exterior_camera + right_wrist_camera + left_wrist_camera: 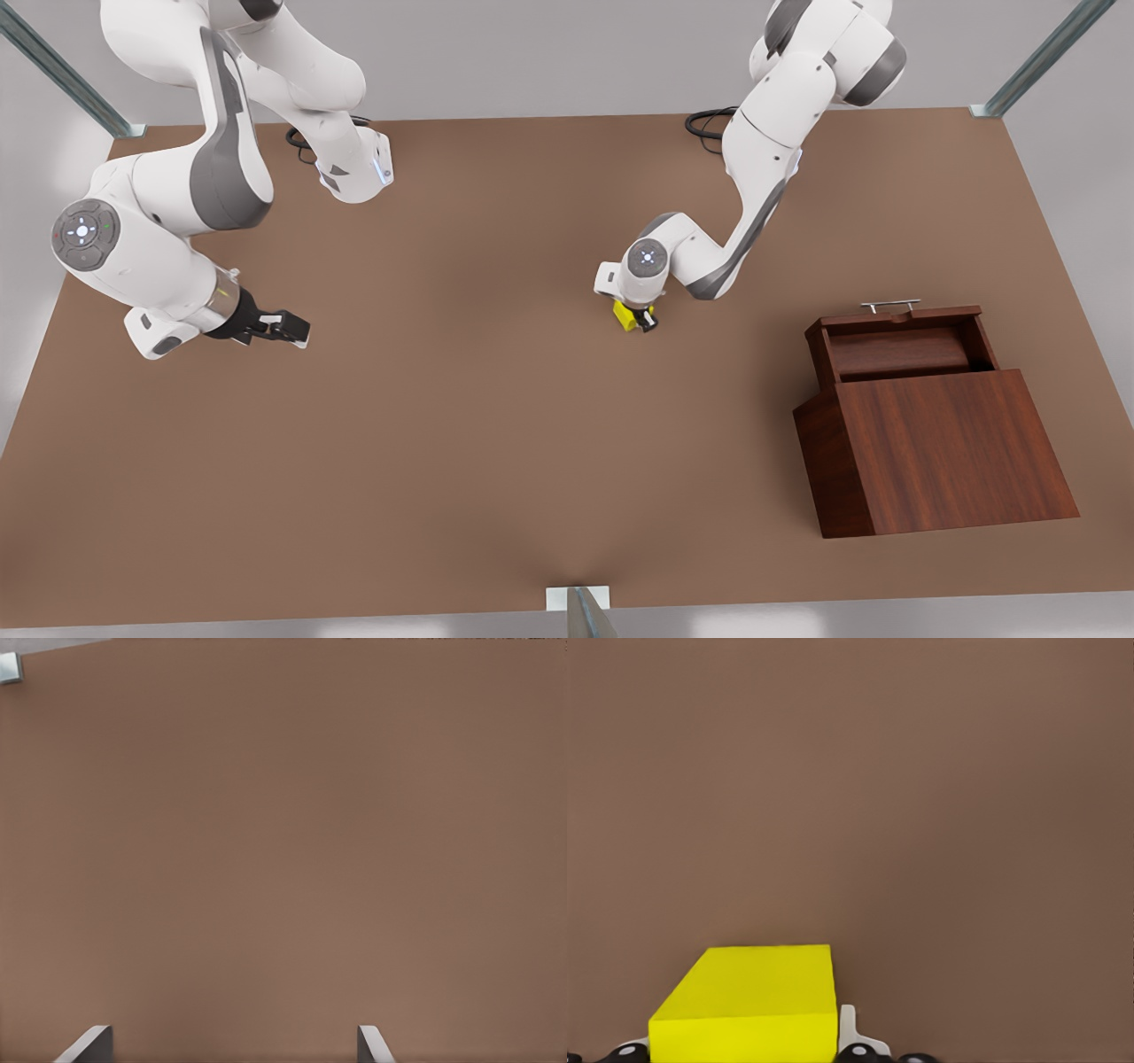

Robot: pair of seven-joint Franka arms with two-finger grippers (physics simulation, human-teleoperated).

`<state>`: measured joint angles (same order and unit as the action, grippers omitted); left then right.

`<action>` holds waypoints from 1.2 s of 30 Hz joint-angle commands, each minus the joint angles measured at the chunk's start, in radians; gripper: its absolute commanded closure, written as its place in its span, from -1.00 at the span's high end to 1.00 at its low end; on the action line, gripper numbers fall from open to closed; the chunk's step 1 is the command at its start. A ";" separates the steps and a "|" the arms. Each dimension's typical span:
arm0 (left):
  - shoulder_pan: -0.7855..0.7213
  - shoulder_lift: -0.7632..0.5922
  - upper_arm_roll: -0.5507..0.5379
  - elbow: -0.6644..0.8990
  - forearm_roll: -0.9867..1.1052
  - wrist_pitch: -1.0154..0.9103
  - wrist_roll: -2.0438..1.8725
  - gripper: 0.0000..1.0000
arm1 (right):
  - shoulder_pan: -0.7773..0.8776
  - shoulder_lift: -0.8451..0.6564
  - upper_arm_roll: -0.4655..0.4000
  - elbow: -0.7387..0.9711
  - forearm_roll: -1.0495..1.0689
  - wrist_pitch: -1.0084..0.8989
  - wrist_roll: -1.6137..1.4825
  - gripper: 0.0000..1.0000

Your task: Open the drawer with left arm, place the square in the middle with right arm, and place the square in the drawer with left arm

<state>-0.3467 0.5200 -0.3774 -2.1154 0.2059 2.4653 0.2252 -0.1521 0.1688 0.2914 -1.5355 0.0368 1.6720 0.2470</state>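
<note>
No writing to read anywhere here: no labels, brands or numbers on either arm, the wooden box, the yellow cube or the table.

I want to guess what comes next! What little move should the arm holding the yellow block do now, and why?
Probably lift it a little. The left tool looks closed on the small bright yellow cube low at the brown tabletop's middle, and the dark reddish-brown wooden drawer already stands open toward the front view's right. The right tool waits open, far off.
</note>
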 commanded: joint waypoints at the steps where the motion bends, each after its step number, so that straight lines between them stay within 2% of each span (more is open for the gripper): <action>1: -0.001 0.000 0.000 0.000 0.000 0.000 0.000 0.45 | 0.000 0.000 -0.001 0.000 0.000 0.000 0.000 1.00; 16: 0.003 -0.018 0.014 0.002 -0.002 -0.012 -0.001 0.46 | -0.006 -0.002 -0.008 -0.002 0.011 -0.002 -0.014 1.00; 21: 0.005 -0.063 0.026 0.003 -0.003 -0.029 -0.003 0.46 | -0.004 -0.002 -0.008 -0.002 0.011 -0.002 -0.014 1.00; 23: 0.009 -0.132 0.041 0.012 -0.010 -0.091 -0.027 0.46 | -0.006 0.000 -0.008 -0.002 0.011 0.000 -0.014 1.00; 26: 0.095 -0.268 0.043 0.074 -0.016 -0.296 -0.170 0.46 | -0.004 0.000 -0.008 -0.002 0.011 0.000 -0.014 1.00; 29: 0.297 -0.350 0.046 0.170 -0.017 -0.514 -0.230 0.48 | -0.006 0.000 -0.008 -0.002 0.011 0.000 -0.014 1.00; 31: 0.385 -0.405 0.100 0.179 -0.019 -0.560 -0.224 0.48 | -0.004 -0.002 -0.008 -0.002 0.011 0.000 -0.014 1.00; 34: 0.463 -0.397 0.193 0.192 -0.019 -0.560 -0.207 0.48 | -0.006 -0.002 -0.008 -0.002 0.011 -0.002 -0.015 1.00; 36: 0.531 -0.376 0.215 0.192 -0.019 -0.540 -0.207 0.48 | -0.006 -0.002 -0.008 -0.002 0.011 -0.005 -0.015 1.00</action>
<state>0.2060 0.1511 -0.1624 -1.9236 0.1885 1.9271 0.0184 -0.1581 0.1673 0.2837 -1.5379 0.0476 1.6678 0.2316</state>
